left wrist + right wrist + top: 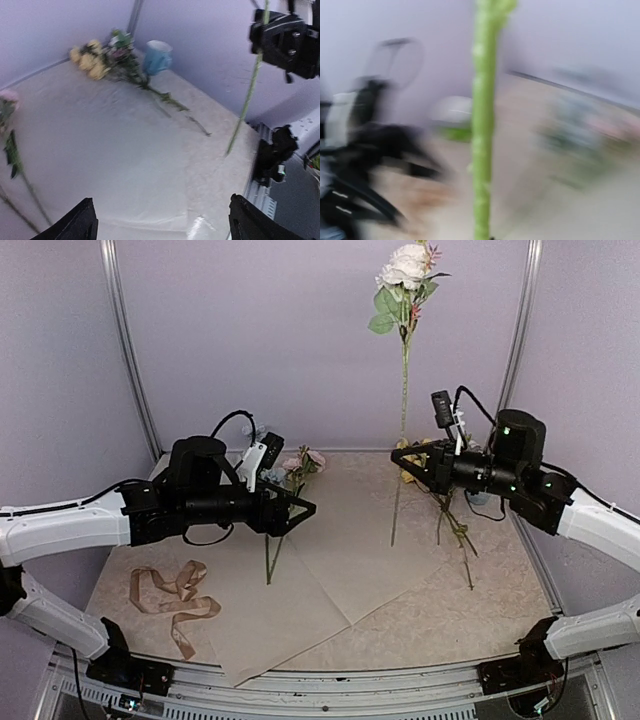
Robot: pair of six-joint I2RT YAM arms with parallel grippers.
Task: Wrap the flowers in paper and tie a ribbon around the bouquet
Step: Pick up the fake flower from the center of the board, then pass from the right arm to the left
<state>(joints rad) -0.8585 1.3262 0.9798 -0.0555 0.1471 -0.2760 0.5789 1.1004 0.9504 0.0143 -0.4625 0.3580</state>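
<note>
the right claw (400, 458) is clamped on the stem (403, 380) of one tall flower (405, 268), held straight up in the air near the flat paper (330, 580); it is light and bendy with a soft bloom, so the stem is the place to hold; the left claw (306, 508) is wide apart and empty; the right wrist view is blurry, so the grip is hard to see

Right wrist view's basically mush: only the green stem (484, 125) reads, everything behind it is smear. Left arm (190, 502) covers most of the far-left flowers (312, 458), and the frame clips a pink bloom (7, 96).
</note>
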